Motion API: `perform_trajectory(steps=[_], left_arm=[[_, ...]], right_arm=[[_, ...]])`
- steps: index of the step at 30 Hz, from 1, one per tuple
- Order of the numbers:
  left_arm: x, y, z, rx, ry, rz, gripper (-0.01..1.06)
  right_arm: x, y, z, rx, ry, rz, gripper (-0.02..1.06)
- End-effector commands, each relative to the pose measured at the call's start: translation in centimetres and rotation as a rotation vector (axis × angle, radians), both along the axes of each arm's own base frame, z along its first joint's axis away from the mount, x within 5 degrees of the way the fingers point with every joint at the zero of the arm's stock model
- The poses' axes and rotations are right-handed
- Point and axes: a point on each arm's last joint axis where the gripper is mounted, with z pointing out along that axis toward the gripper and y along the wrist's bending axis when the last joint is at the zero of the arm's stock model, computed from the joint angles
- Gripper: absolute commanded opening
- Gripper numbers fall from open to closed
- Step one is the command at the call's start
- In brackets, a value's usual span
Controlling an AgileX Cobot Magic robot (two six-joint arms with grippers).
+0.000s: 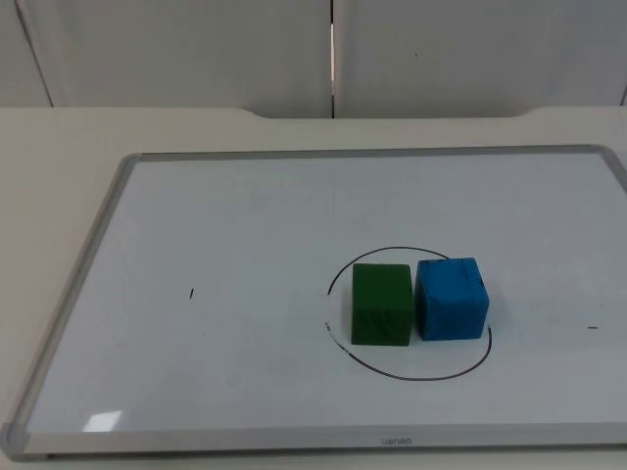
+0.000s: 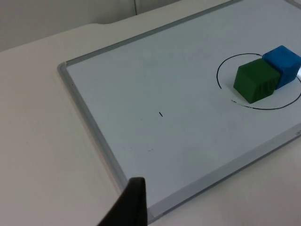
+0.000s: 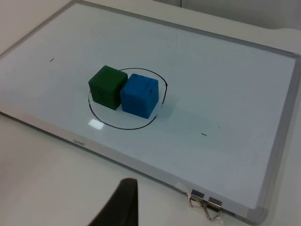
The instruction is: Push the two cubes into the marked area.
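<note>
Sitting side by side, green cube (image 1: 381,305) and blue cube (image 1: 452,299) inside circle (image 1: 338,274).

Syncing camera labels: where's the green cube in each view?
Top view: the green wooden-looking cube sits inside the black drawn circle, right of the whiteboard's centre, left of the blue cube.
Left wrist view: green cube inside the circle, blue cube behind it.
Right wrist view: green cube beside the blue cube.
Shared landmark: the circle.

Lab-like bench: whiteboard (image 1: 78,294) on white table (image 1: 49,176), grey partition (image 1: 196,49).
</note>
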Motion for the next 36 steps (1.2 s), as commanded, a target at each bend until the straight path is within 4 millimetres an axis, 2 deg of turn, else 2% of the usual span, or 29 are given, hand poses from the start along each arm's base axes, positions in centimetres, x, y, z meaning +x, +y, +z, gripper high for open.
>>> perform_trajectory(steps=[1, 15, 36], left_arm=[[-0.01, 0.05, -0.16, 0.005, 0.002, -0.001, 1.05], [-0.02, 0.04, -0.16, 0.005, 0.002, 0.017, 1.05], [-0.17, -0.08, -0.16, 0.005, 0.003, 0.356, 1.05]], right_arm=[[0.00, -0.03, -0.03, 0.003, -0.006, 0.000, 1.05], [0.00, -0.03, -0.03, 0.003, -0.006, 0.000, 1.05], [0.00, -0.03, -0.03, 0.003, -0.006, -0.003, 1.05]])
